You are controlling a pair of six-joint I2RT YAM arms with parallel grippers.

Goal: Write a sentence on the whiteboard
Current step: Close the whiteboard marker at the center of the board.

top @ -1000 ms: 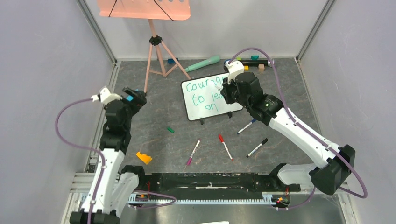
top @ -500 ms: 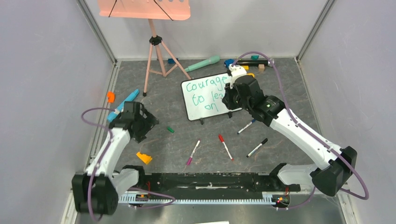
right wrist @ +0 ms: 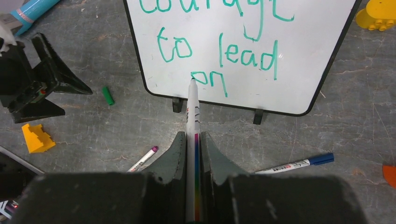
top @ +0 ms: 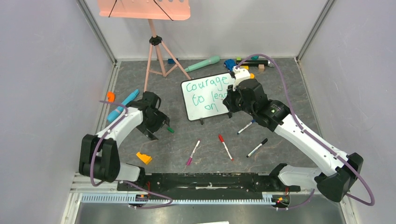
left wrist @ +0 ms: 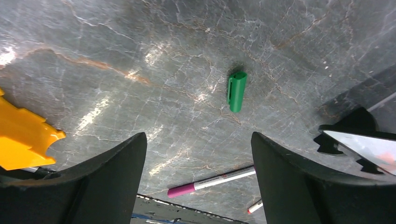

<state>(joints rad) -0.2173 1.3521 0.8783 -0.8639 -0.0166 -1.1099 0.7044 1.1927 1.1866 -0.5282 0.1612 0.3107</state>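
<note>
Teal-green handwritten sentence (right wrist: 219, 51) fills the small glossy white whiteboard (right wrist: 303, 70) at twelve o'clock from the right gripper (right wrist: 192, 140), clenched on a white marker pen (right wrist: 192, 112); left gripper (left wrist: 198, 144) gapes empty, green plastic cap (left wrist: 236, 91) at one o'clock.

The whiteboard (right wrist: 308, 56) is seen as glossy white with a thin dark rim and black feet, and the sentence (right wrist: 224, 51) on it is written in teal-green. The tabletop (left wrist: 140, 56) around the whiteboard is patterned in dark grey marbling veined with white and rust. In front of the whiteboard are found a green cap (right wrist: 108, 95), a yellow block (right wrist: 37, 137), a white marker (right wrist: 192, 121) striped in rainbow colours, and a blue-capped marker (right wrist: 299, 164).
</note>
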